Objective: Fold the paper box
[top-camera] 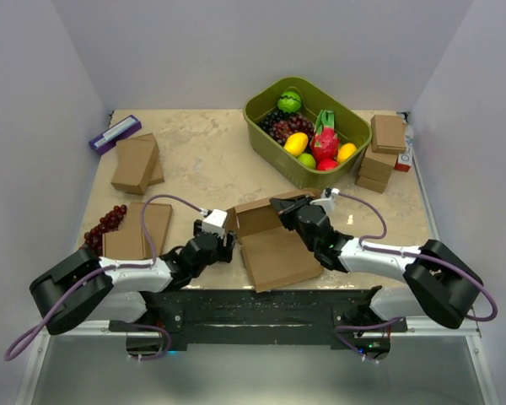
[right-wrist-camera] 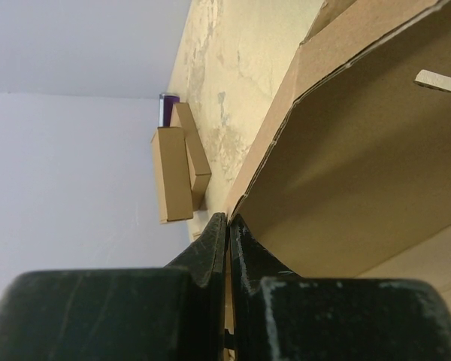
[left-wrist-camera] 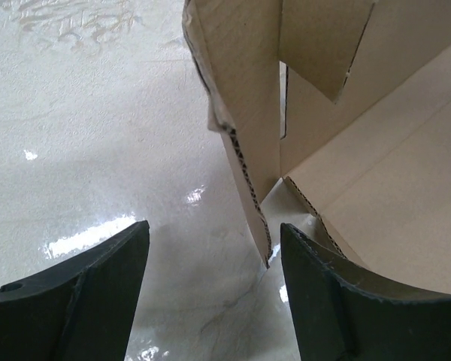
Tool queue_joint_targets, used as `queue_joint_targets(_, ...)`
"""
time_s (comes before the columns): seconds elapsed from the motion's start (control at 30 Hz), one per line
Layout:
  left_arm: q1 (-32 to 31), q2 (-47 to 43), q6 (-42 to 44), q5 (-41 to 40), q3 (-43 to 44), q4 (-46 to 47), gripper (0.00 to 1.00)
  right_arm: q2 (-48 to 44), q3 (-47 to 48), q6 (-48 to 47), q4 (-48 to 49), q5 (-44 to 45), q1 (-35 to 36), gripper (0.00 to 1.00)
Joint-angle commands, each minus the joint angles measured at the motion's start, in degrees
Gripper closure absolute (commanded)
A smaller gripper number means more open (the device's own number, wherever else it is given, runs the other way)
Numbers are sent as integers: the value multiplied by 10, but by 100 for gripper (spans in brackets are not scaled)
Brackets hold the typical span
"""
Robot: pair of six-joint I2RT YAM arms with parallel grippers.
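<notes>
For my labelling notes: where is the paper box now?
In the top view, the paper box lies at the front centre of the table, between the left gripper and the right gripper.

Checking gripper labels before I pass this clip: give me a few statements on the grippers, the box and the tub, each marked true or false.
1. The left gripper is open. True.
2. The right gripper is open and clear of the box. False: it is shut on the edge of a box flap.
3. The box lies fully flat. False: some of its walls stand up.
4. The tub holds fruit. True.
</notes>
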Motion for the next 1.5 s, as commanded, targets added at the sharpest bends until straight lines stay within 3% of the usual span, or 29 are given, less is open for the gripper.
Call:
queue_joint_targets(0.0, -7, 32, -12, -31, 30, 56, 26, -14, -11, -19, -11, 19, 3, 100)
queue_joint_targets(0.33, -23, 106, -16, -46, 86, 112, 26, -14, -16, -17, -12, 21, 4, 100)
queue_joint_targets(0.5, -24, 102, -17, -50, 85, 99, 26, -18, -20, -15, -16, 27, 4, 100)
queue_joint_targets(0.6, -24, 55, -12, -45, 57, 80, 23, -25, -20, -15, -22, 33, 4, 100)
queue_joint_targets(0.77, -23, -111, 22, 25, -20, 67, 15, -37, -24, -17, -23, 35, 4, 100)
queue_joint_targets(1.03, 25, -289, 9, 44, -48, -40, 16, -46, -28, -20, -23, 34, 4, 100)
queue_joint_targets(1.27, 93, -335, -62, -2, -54, -69, 17, -45, -27, -20, -23, 34, 4, 100)
queue_joint_targets(1.47, 102, -270, -90, -37, -51, -60, 18, -45, -28, -20, -23, 32, 4, 100)
